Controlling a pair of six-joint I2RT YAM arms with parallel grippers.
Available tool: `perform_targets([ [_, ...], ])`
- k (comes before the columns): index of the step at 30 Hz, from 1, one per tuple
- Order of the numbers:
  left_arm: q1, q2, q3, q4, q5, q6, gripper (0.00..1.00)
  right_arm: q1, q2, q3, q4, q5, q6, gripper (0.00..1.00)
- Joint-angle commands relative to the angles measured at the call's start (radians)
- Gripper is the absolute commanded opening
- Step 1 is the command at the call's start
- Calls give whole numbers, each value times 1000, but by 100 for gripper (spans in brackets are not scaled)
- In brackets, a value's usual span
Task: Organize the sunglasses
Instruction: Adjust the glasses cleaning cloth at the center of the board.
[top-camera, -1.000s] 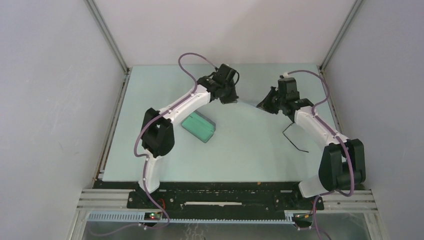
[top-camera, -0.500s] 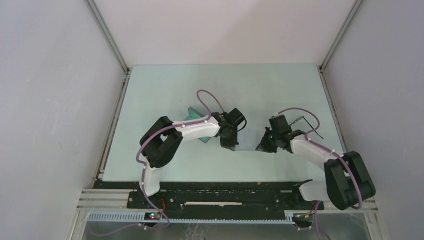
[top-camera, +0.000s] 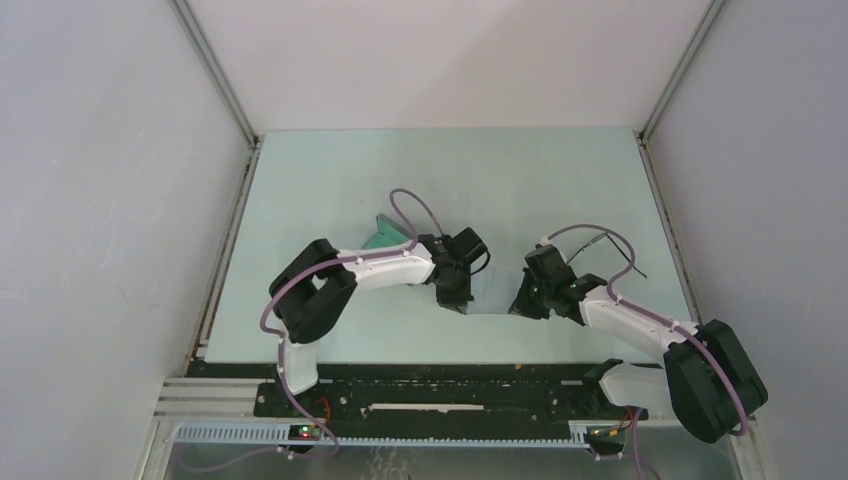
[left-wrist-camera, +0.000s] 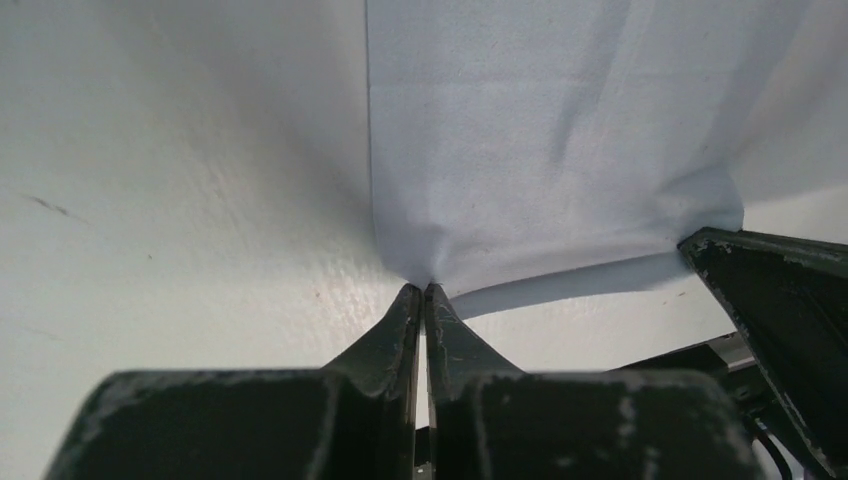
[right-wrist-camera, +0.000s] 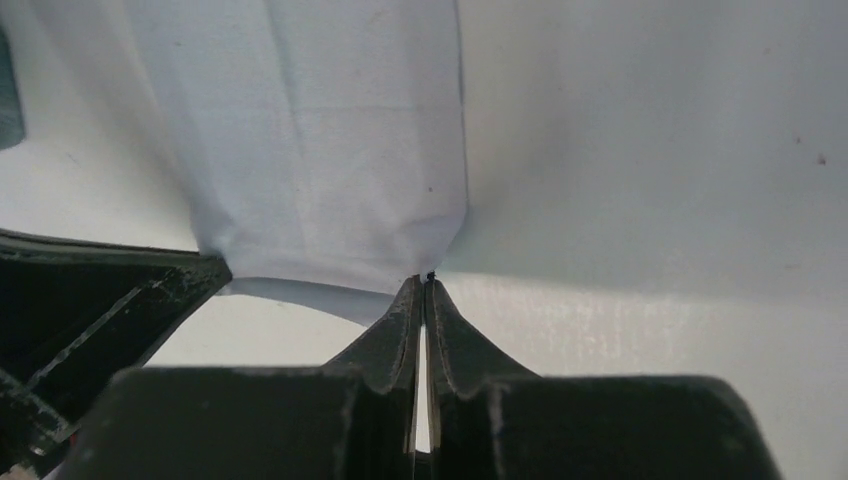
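Note:
The pale bluish cloth (top-camera: 490, 294) is stretched between my two grippers, low over the near middle of the table. My left gripper (top-camera: 461, 303) is shut on one near corner; in the left wrist view its tips (left-wrist-camera: 424, 290) pinch the cloth (left-wrist-camera: 550, 130). My right gripper (top-camera: 520, 305) is shut on the other near corner; its tips (right-wrist-camera: 427, 280) pinch the cloth (right-wrist-camera: 330, 150). The sunglasses (top-camera: 634, 268), thin black wire, lie on the table beyond my right forearm, partly hidden. The greenish-grey case (top-camera: 383, 233) lies behind my left forearm, mostly hidden.
The table (top-camera: 330, 190) is a pale green mat between grey side walls with metal rails. Purple cables loop above both wrists. The other gripper's dark finger shows at the edge of each wrist view (left-wrist-camera: 780, 300) (right-wrist-camera: 90, 300).
Both arms have drawn back from the far middle of the table toward the near edge, carrying the cloth between them and bringing it down low over the table.

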Motion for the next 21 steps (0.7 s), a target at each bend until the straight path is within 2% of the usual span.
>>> perform_targets([
  [1, -16, -50, -33, -52, -4, -27, 18, 23, -27, -23, -55, 53, 31, 18],
  [3, -16, -72, -50, -61, -11, -35, 29, 39, -45, -36, -79, 49, 41, 30],
  [6, -17, -110, -79, -60, -4, -53, 38, 60, -89, -38, -152, 63, 40, 39],
  [11, -16, -177, -94, -51, -27, -42, 42, 45, -183, -34, -208, 127, 11, 45],
  [14, -15, -206, -75, -52, -97, -14, 41, 22, -196, -22, -190, 111, 0, 40],
  [18, 0, -172, -18, -38, -134, 24, 38, 21, -175, 8, -115, 67, 3, 19],
  [21, 23, -134, 0, 27, -96, 21, 37, 7, -113, 38, -51, 2, 10, 4],
])
